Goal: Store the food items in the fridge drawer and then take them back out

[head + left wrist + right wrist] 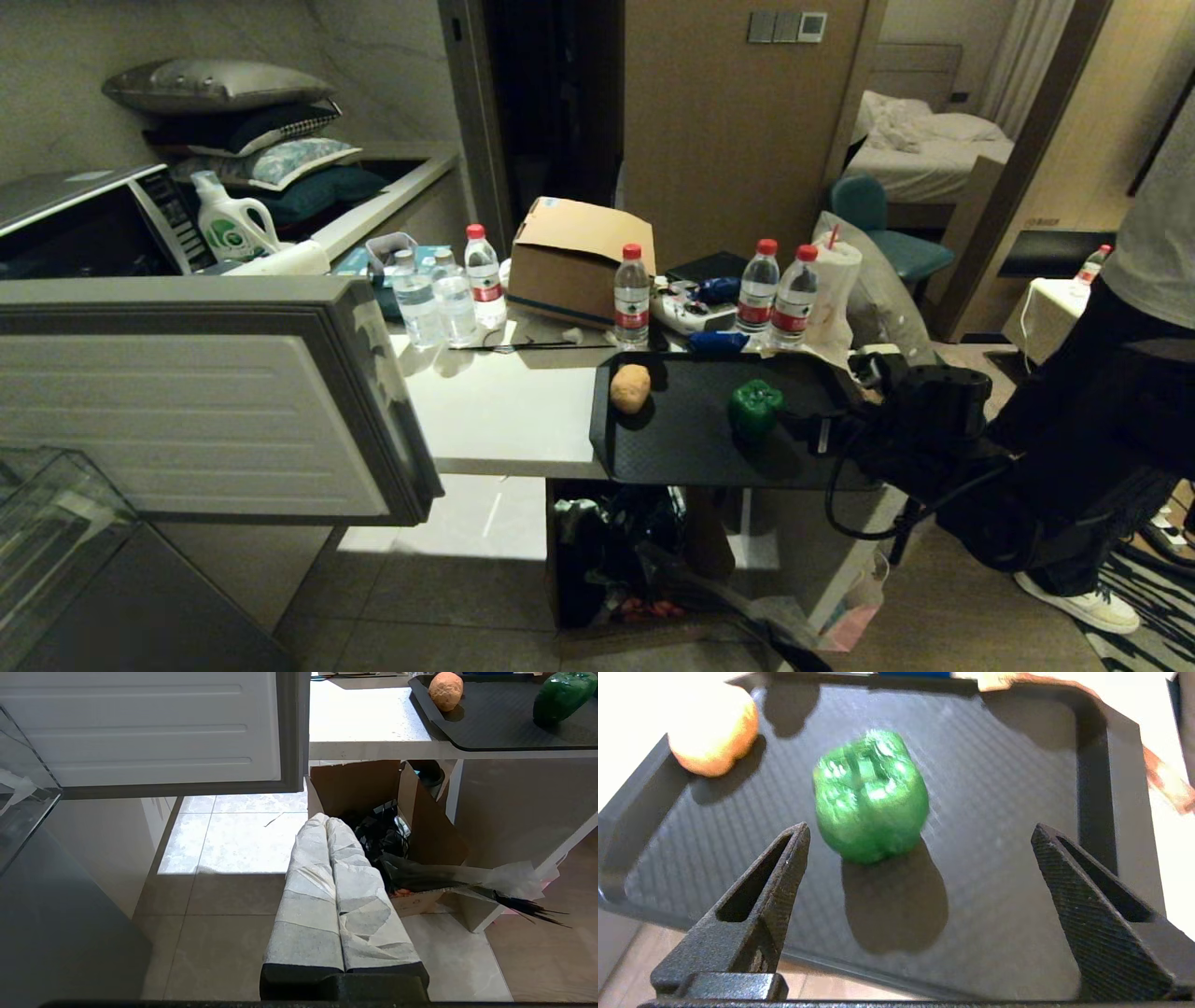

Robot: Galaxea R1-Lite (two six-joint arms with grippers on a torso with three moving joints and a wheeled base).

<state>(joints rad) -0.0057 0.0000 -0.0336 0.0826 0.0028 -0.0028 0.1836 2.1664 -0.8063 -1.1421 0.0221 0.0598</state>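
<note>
- Right gripper (920, 840): mine, jaws spread wide, holding nothing, at the tray's near edge.
- Bell pepper (871, 795): centre frame on the black tray (1017, 905), apart from both fingers.
- Potato (714, 737): upper left, same tray.
- Left gripper (327, 826): closed, empty, over the floor.

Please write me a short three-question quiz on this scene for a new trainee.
1. True or false: the right gripper is shut on the bell pepper.
2. Which food item lies nearer the tray's left edge in the head view: A) potato, B) bell pepper?
3. Fill in: the left gripper hangs over the ____, its fingers together.

Key: 1. False; it is open, with the pepper lying free on the tray ahead of it. 2. A. 3. Floor.
</note>
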